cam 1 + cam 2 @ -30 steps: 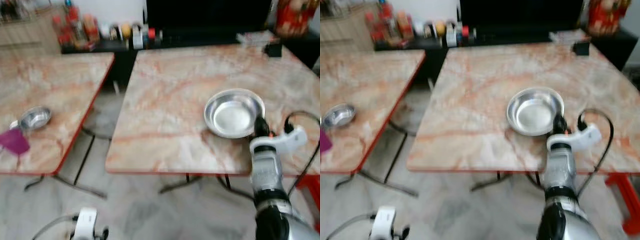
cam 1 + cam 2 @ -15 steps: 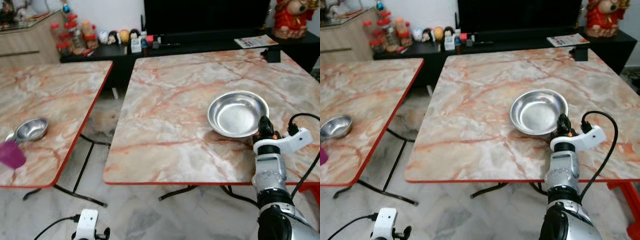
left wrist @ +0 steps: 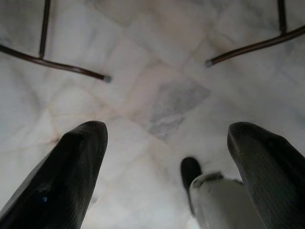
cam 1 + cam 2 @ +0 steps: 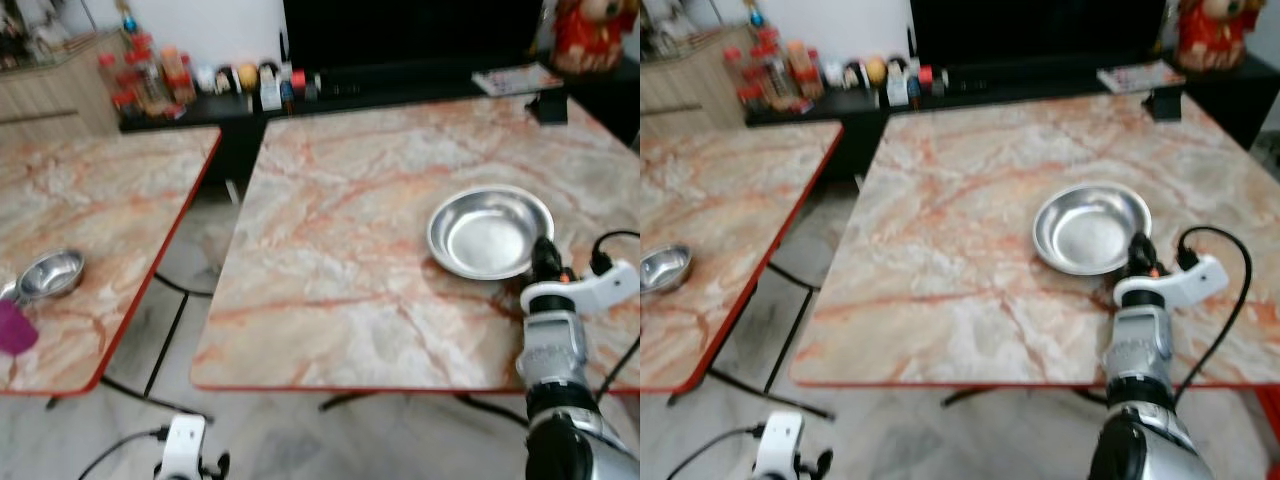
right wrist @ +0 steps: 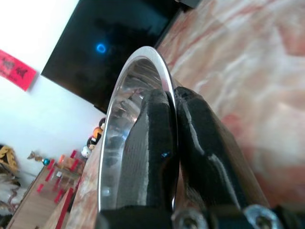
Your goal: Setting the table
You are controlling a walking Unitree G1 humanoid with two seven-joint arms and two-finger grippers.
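A shallow steel plate (image 4: 489, 232) lies on the right marble table (image 4: 340, 260), near its front right part. My right gripper (image 4: 544, 254) is shut on the plate's near rim; in the right wrist view both fingers (image 5: 164, 143) pinch the thin rim of the plate (image 5: 128, 109). A small steel bowl (image 4: 50, 274) sits on the left marble table (image 4: 90, 220), with a purple cup (image 4: 14, 328) just in front of it. My left gripper (image 3: 167, 143) hangs low over the floor, open and holding nothing.
A dark low cabinet (image 4: 330, 85) with bottles and figurines (image 4: 160, 72) runs behind both tables. A black box (image 4: 547, 108) sits at the right table's far edge. A gap of marble floor (image 4: 190, 260) with table legs separates the tables.
The camera has shifted, so the whole scene sits a little differently. The right gripper keeps its hold on the plate's rim and the plate has moved farther from the table's front edge.
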